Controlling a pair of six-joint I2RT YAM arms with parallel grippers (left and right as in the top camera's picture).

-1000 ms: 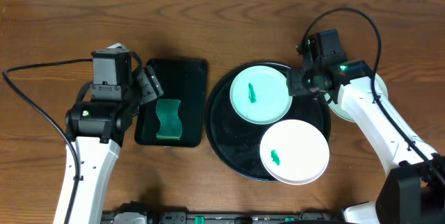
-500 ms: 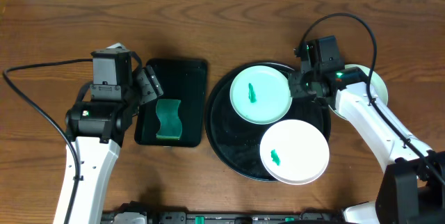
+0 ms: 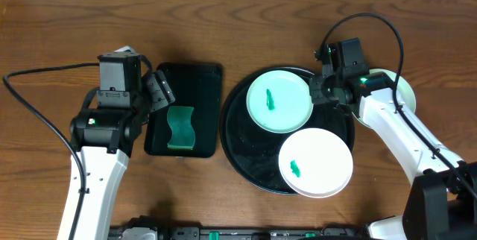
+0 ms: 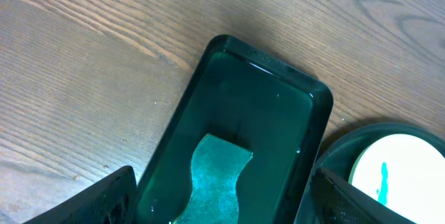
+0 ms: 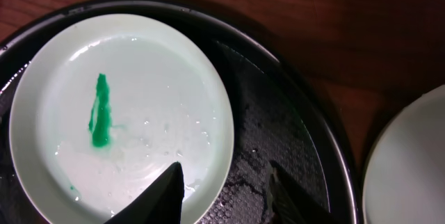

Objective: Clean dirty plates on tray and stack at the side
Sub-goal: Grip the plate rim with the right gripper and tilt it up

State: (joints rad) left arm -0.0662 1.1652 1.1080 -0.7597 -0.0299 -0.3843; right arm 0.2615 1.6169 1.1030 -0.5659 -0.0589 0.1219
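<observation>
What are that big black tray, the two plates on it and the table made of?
Tray: probably plastic, glossy black, with a fine dimpled texture on its floor. Mint plate and white plate: smooth and shiny, so glazed ceramic or melamine; the look does not settle which. Table: wood or a wood-look laminate, with brown grain lines showing.

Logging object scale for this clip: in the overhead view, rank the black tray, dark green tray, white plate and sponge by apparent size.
1. black tray
2. dark green tray
3. white plate
4. sponge
The dark green tray and white plate look fairly close in size.
</observation>
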